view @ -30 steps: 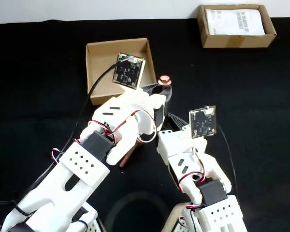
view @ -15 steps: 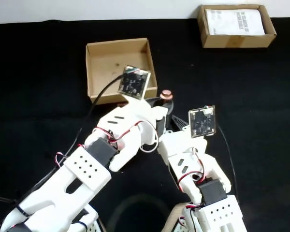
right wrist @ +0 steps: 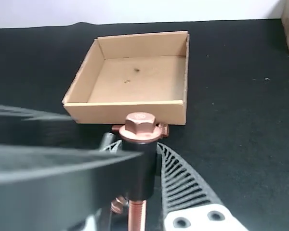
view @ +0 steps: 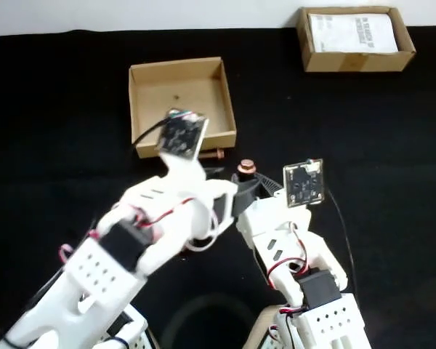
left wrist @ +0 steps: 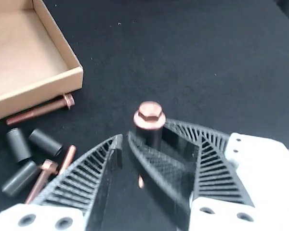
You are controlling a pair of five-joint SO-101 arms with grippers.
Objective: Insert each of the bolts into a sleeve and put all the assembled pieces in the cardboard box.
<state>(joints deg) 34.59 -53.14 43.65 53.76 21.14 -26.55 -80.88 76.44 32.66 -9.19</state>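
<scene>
A copper bolt [right wrist: 140,126] stands head-up in a dark sleeve [right wrist: 142,168], and its thread pokes out below. My right gripper [right wrist: 143,161] is shut on that sleeve, just in front of the cardboard box [right wrist: 130,111]. In the high view the bolt head [view: 245,169] sits where the two arms meet. My left gripper [left wrist: 124,139] is well open just short of the bolt head [left wrist: 148,115], holding nothing. Loose sleeves [left wrist: 44,142] and bolts [left wrist: 38,109] lie beside the box wall [left wrist: 38,91].
The cardboard box [view: 133,109] holds no parts. A second box [view: 356,62] with a printed sheet stands at the far right corner. One loose bolt [view: 211,154] lies along the box's front wall. The table to the right is bare black cloth.
The left arm brought the bolt from beside the box down to the right gripper, then let go. The bolt stays in the sleeve. The right arm has kept still.
</scene>
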